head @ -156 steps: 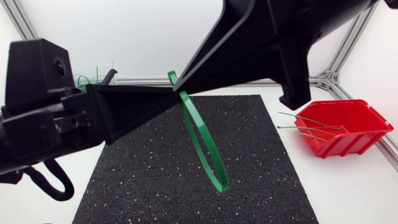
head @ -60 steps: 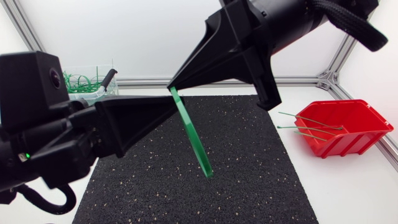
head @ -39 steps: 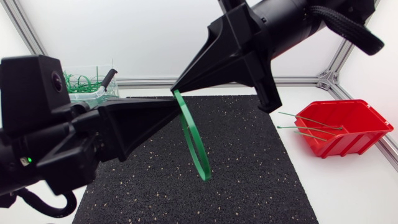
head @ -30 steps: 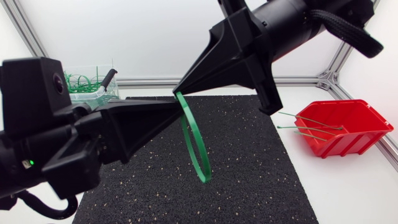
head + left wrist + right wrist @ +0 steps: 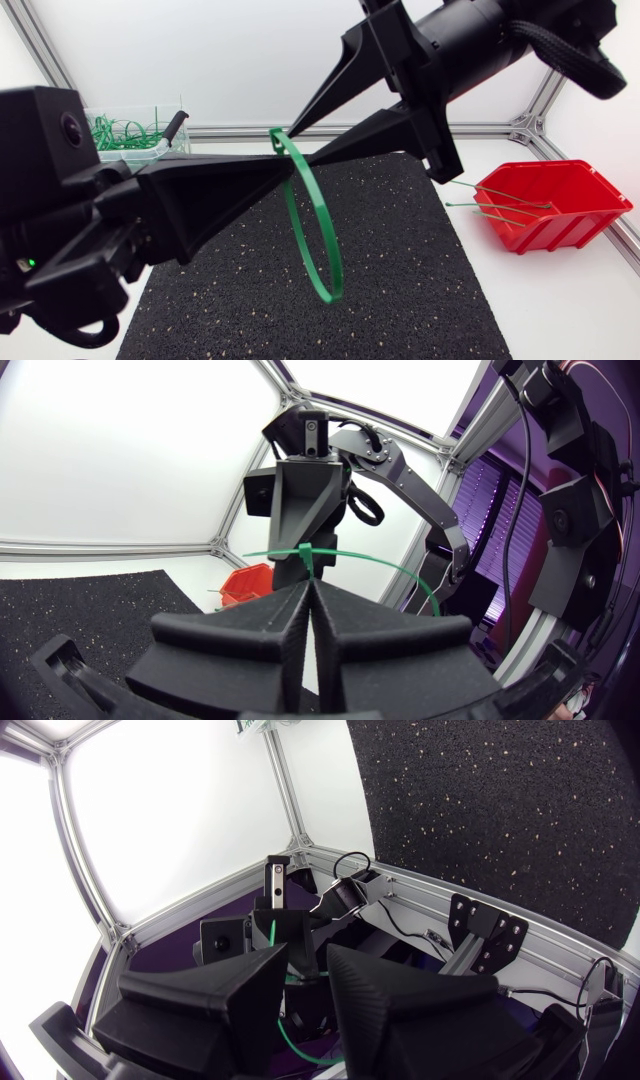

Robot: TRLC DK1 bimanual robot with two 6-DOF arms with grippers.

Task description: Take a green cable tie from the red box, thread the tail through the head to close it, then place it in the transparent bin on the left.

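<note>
A green cable tie, closed into a loop, hangs in the air above the black mat. My left gripper comes in from the left and is shut on the loop's upper part beside the head. My right gripper reaches down from the upper right, its fingers spread apart around the same spot. In the left wrist view the tie arcs away just past my shut left gripper. In the right wrist view a thin green strand shows in the gap of my right gripper.
The red box stands at the right with a few green ties poking out over its rim. The transparent bin at the back left holds several closed green ties. Aluminium frame rails line the back edge.
My right gripper's fingers have parted from shut to spread around the tie's head. The loop has swung to face the camera more, and my left gripper still holds it.
</note>
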